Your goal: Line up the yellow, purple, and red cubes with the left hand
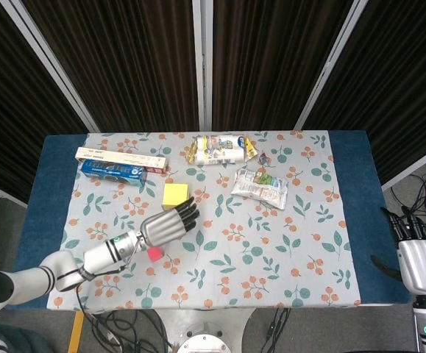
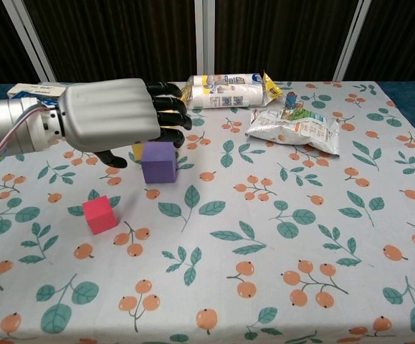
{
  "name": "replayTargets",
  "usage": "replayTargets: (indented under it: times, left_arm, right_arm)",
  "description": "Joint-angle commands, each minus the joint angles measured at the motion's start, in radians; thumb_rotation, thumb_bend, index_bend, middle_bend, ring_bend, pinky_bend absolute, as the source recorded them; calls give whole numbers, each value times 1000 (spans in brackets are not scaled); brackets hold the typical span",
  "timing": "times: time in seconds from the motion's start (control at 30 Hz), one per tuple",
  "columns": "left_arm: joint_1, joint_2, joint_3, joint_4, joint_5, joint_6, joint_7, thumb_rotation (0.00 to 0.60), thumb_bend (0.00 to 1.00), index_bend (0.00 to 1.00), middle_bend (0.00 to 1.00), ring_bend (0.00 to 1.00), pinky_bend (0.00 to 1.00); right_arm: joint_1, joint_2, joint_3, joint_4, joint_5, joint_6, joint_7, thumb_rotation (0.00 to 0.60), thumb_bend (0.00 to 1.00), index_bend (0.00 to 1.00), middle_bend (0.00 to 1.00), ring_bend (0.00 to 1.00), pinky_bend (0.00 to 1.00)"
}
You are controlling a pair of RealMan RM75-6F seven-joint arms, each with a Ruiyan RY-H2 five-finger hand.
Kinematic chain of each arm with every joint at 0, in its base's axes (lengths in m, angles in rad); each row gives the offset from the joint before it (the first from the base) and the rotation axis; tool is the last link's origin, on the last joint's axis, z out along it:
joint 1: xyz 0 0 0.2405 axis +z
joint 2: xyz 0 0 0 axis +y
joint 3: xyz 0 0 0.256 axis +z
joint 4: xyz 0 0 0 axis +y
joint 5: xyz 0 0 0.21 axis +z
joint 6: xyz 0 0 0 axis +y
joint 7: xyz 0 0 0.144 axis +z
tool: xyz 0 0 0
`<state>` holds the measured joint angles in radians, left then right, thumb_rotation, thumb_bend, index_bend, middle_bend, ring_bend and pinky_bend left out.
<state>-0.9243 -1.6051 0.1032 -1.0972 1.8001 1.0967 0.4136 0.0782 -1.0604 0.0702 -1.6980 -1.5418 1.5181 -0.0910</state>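
Left hand (image 2: pixel 114 115), fingers apart and holding nothing, hovers over the purple cube (image 2: pixel 158 161); red cube (image 2: pixel 99 214) sits nearer left.

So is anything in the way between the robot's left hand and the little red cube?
Nothing visible is. The left hand is open above the table, over the purple cube. The red cube sits alone nearer the front edge, with only bare tablecloth between it and the space below the hand.
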Motion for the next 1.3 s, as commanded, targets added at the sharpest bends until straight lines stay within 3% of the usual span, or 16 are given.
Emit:
replayTargets:
  times: [0.03, 0.57, 0.83, 1.3]
  left_arm:
    - [-4, 1, -15, -43, -23, -49, 29, 600, 111, 359, 301, 179, 147]
    - [-40, -74, -115, -88, -196, -270, 280, 600, 128, 380, 376, 169, 138]
    - [-32, -63, -113, -94, -222, -284, 343, 600, 127, 419, 391, 170, 137]
    - [-36, -41, -88, -64, -194, -282, 325, 600, 118, 437, 391, 170, 137]
  right_arm:
    - [0, 0, 0, 1, -1, 1, 1, 600, 72, 78, 185, 20, 137]
    - [-12, 3, -3, 15, 4, 10, 20, 600, 72, 78, 185, 19, 137]
    - [-13, 1, -3, 23, 6, 9, 31, 600, 72, 78, 185, 19, 137]
    - [-18, 1, -4, 18, 3, 16, 26, 600, 72, 78, 185, 19, 137]
